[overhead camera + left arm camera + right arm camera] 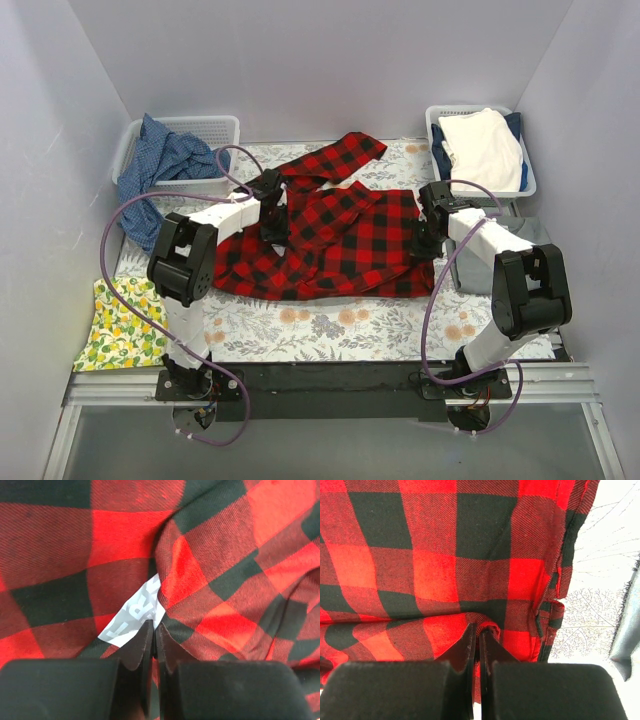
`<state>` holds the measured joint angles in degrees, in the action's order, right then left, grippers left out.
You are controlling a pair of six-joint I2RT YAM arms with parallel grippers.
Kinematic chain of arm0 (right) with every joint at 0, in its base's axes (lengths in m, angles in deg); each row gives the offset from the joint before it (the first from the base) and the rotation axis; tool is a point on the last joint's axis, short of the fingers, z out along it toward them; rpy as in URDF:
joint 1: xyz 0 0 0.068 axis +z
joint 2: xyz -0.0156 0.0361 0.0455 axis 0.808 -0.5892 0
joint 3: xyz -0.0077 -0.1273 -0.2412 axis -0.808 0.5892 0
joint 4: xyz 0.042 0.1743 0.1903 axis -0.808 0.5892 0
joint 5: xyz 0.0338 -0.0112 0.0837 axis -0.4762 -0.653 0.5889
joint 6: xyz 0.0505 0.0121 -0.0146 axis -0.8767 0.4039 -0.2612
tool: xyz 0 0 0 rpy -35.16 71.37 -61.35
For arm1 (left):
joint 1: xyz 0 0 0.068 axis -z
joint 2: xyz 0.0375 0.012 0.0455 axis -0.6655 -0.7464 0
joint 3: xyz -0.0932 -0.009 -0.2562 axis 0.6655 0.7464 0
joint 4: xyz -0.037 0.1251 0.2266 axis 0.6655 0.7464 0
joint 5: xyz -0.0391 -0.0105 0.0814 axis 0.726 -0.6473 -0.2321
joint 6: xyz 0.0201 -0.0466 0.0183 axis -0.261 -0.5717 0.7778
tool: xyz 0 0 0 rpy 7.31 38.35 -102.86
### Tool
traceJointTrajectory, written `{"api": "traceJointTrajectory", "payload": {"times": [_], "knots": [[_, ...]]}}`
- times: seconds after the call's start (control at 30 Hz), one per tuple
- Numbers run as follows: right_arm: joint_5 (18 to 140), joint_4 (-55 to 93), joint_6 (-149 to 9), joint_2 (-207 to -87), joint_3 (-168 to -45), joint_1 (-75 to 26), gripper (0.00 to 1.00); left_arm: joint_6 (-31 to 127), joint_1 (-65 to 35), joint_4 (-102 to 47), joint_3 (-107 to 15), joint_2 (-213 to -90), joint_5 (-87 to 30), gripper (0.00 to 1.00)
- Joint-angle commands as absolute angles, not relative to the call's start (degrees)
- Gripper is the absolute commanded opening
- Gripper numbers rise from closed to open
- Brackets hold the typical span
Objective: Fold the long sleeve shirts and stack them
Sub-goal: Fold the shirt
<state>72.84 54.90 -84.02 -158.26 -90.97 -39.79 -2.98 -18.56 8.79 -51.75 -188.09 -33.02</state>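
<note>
A red-and-black plaid long sleeve shirt (pixel 330 240) lies spread across the middle of the floral mat, one sleeve stretching to the back (pixel 345 155). My left gripper (pixel 272 225) is down on its left part. In the left wrist view its jaws (pixel 154 627) are shut, pinching a ridge of plaid (pixel 200 570) beside a white lettered label (pixel 132 620). My right gripper (pixel 432 235) sits at the shirt's right edge, shut (pixel 480 628) on a small bunched fold of plaid (pixel 445 575). A grey shirt (pixel 535 235) lies at the right, partly under the right arm.
A white basket (pixel 190 128) at the back left holds a blue cloth (pixel 160 170) that spills over its rim. Another basket (pixel 445 115) at the back right holds a white and navy pile (pixel 485 150). A lemon-print cloth (pixel 120 325) lies at the front left. Grey cloth (pixel 627 630) shows beside the plaid hem.
</note>
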Motion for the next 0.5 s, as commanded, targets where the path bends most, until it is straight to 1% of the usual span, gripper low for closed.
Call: {"api": "traceJointTrajectory", "payload": {"times": [0.0,0.2,0.37,0.47], "knots": [[73.0,54.1,-83.9,-158.5,-91.6,-39.8,0.01,-2.4,-18.8,12.8,-54.2,-184.1,-41.1,0.0],[73.1,53.9,-84.5,-156.7,-91.2,-39.8,0.01,-3.0,-18.8,15.0,-60.1,-178.6,-47.3,0.0],[74.0,53.9,-84.2,-157.1,-92.4,-39.8,0.01,-2.7,-18.8,15.8,-67.4,-177.1,-48.1,0.0],[74.7,53.9,-84.4,-157.4,-93.7,-39.8,0.01,-2.9,-18.8,15.1,-68.2,-175.7,-50.0,0.0]]}}
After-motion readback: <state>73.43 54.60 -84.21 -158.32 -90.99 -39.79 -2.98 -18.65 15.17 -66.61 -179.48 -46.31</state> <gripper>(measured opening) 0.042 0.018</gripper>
